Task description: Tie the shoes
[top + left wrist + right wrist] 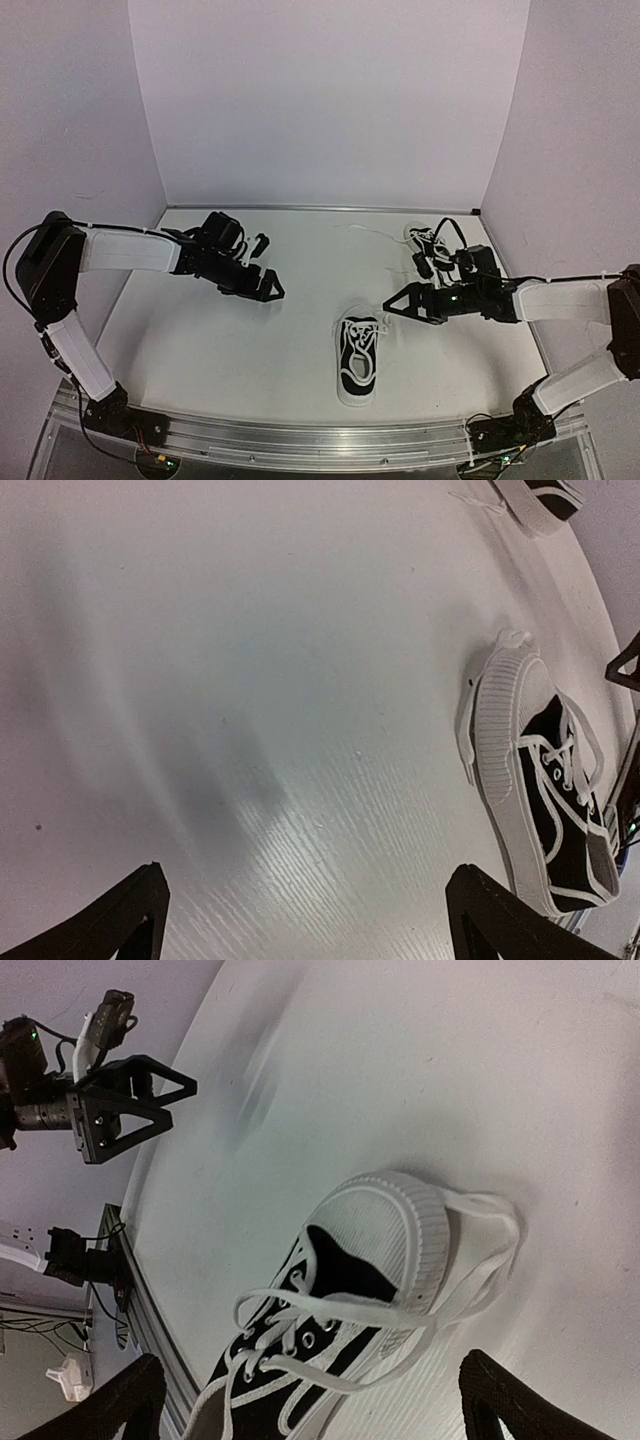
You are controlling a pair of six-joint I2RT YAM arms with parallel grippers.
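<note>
Black canvas, white laces hanging loose: near shoe (358, 358) lies at lower centre of the top view, far shoe (428, 243) at upper right (partly behind the arm). Left gripper (307, 870) and right gripper (312, 1356) gape wide, both empty.

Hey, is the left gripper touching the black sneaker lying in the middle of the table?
Apart. The top view shows bare white table between the open left gripper and the black sneaker with white rubber sole and laces.
</note>
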